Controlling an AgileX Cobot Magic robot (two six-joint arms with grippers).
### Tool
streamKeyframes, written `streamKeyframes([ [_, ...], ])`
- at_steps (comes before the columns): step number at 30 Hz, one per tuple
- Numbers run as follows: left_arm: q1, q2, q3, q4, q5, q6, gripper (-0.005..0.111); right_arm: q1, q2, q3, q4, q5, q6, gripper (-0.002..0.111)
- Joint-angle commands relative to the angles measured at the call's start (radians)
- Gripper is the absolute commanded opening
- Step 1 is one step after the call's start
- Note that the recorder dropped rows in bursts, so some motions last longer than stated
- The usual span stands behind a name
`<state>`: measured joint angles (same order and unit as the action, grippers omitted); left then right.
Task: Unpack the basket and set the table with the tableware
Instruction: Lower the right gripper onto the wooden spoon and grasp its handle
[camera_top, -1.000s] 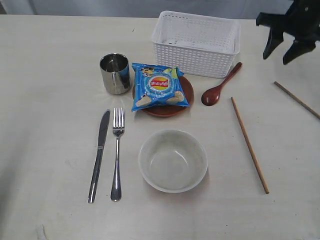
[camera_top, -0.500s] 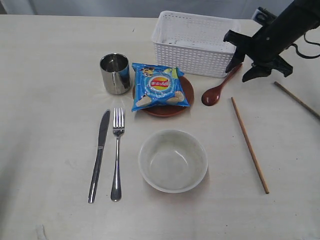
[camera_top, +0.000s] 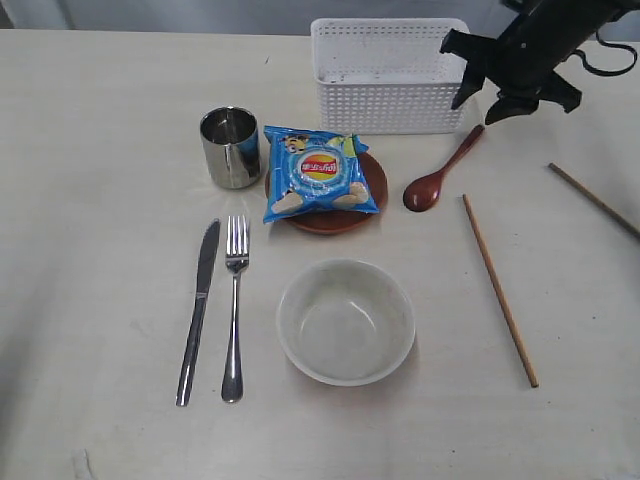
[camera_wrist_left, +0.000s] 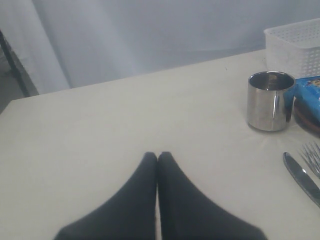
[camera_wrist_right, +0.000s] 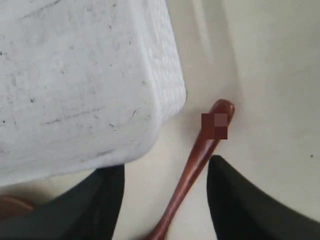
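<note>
Nearest, on the table (camera_top: 100, 250): white bowl (camera_top: 345, 320), upright and empty, knife (camera_top: 198, 310) and fork (camera_top: 234, 305) side by side just beside it, one chopstick (camera_top: 499, 290) well apart on the other side. Looks rigid and chippable; best pinched at the rim. Further back: steel cup (camera_top: 230, 147), chips bag (camera_top: 320, 173) lying over the brown plate (camera_top: 372, 190), wooden spoon (camera_top: 440, 172), second chopstick (camera_top: 594, 200). Seems light, stiff and slim, that handle, likely to skid on the smooth top; take across its middle, low to the surface. Farthest: basket (camera_top: 385, 80), apparently empty, and right gripper (camera_top: 478, 105), jaws spread wide, gripping nothing, straddling the spoon's handle end beside the basket's corner. Off the exterior view: left gripper (camera_wrist_left: 158, 157), pressed shut, empty, over bare table well away from the cup.
</note>
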<state>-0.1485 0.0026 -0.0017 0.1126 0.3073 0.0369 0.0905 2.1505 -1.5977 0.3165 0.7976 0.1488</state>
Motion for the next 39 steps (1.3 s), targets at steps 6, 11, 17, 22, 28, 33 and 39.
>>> streamKeyframes([
  [6, 0.005, -0.003, 0.002, -0.012, -0.008, -0.003, 0.000, 0.001, -0.004, -0.016, -0.079, 0.212, 0.040, 0.049],
  [11, 0.005, -0.003, 0.002, -0.012, -0.008, -0.003, 0.000, 0.032, -0.004, 0.031, -0.082, 0.181, 0.105, 0.049],
  [17, 0.005, -0.003, 0.002, -0.012, -0.008, -0.003, 0.000, 0.069, -0.004, 0.111, -0.082, 0.001, 0.250, 0.049],
  [22, 0.005, -0.003, 0.002, -0.012, -0.008, -0.003, 0.000, 0.083, -0.004, 0.141, -0.147, -0.062, 0.344, 0.049],
  [28, 0.005, -0.003, 0.002, -0.012, -0.008, -0.003, 0.000, 0.085, -0.004, 0.148, -0.236, -0.056, 0.395, 0.049],
  [33, 0.005, -0.003, 0.002, -0.012, -0.008, -0.003, 0.000, 0.086, 0.015, 0.148, -0.211, -0.082, 0.414, 0.049],
  [39, 0.005, -0.003, 0.002, -0.012, -0.008, -0.003, 0.000, 0.102, 0.049, 0.146, -0.180, -0.101, 0.412, 0.049],
])
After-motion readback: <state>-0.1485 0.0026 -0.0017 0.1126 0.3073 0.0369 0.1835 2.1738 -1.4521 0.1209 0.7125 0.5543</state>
